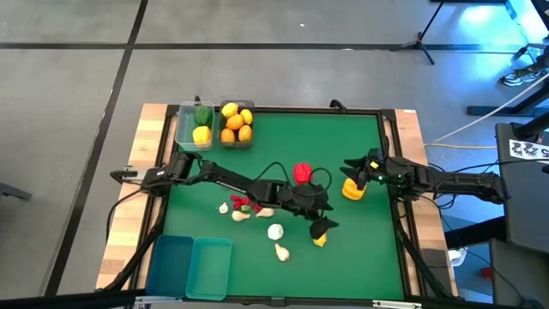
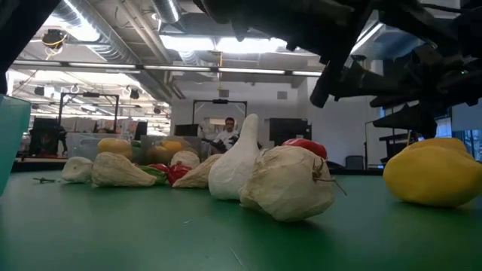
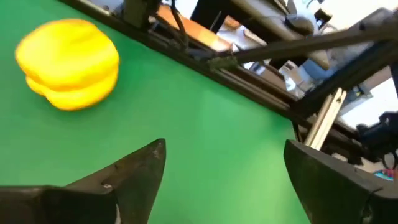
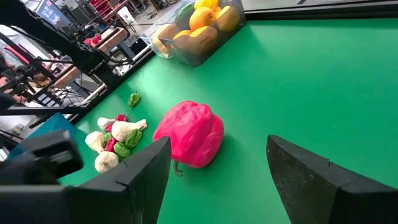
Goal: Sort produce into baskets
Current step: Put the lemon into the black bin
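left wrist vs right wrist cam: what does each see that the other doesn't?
Only the left wrist view: a yellow bell pepper lying ahead of the open left gripper, with the table's edge rail beyond it.

Only the right wrist view: a red bell pepper ahead of the open right gripper, a cluster of garlic bulbs mixed with small chilies, and a clear bin holding oranges and lemons.

Both: the green mat and empty, open fingers.

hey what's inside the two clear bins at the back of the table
One clear bin holds a green pepper and a yellow pepper. The other bin holds lemons and oranges; anything beneath them is hidden.
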`<state>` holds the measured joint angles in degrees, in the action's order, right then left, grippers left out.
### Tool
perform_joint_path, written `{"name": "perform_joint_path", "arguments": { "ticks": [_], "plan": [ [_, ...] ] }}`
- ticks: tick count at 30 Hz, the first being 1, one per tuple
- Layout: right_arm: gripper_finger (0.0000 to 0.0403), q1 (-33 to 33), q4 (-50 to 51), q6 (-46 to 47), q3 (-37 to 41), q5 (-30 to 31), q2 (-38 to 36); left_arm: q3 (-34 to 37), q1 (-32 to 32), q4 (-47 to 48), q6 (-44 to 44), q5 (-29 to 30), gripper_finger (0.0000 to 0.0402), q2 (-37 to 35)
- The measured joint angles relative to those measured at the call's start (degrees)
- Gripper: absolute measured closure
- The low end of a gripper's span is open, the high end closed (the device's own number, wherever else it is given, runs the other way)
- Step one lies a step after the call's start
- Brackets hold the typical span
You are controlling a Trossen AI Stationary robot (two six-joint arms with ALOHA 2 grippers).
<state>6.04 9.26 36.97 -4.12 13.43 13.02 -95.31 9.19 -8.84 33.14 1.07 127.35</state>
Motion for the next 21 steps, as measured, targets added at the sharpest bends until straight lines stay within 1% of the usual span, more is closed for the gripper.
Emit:
{"name": "perform_joint_path", "arguments": {
  "ticks": [4, 8, 11, 14, 16, 18, 21],
  "plan": [
    [0.0142, 0.0, 0.0, 0.0, 0.0, 0.0, 0.0, 0.0, -0.8, -3.0, 1.7, -0.8, 0.0051, 0.0],
    [0.0142, 0.0, 0.0, 0.0, 0.0, 0.0, 0.0, 0.0, -1.0, -2.5, 0.5, -1.7, 0.0022, 0.0],
    [0.0142, 0.0, 0.0, 0.0, 0.0, 0.0, 0.0, 0.0, -0.3, -2.0, -4.9, -0.5, 0.0012, 0.0],
    [0.0142, 0.0, 0.0, -0.1, 0.0, 0.0, 0.0, 0.0, 1.6, -0.8, -13.3, 3.6, 0.0011, 0.0],
    [0.0142, 0.0, 0.0, -0.4, 0.0, 0.0, 0.0, 0.0, 2.7, -0.6, -17.4, 5.7, 0.0011, 0.0],
    [0.0142, 0.0, 0.0, -1.2, 0.0, 0.0, 0.0, 0.0, 3.4, -0.7, -19.6, 6.5, 0.0011, 0.5],
    [0.0142, 0.0, -0.1, -1.4, 0.0, 0.0, 0.0, 0.0, 4.2, -0.9, -20.0, 6.8, 0.0011, 2.5]
  ]
}}
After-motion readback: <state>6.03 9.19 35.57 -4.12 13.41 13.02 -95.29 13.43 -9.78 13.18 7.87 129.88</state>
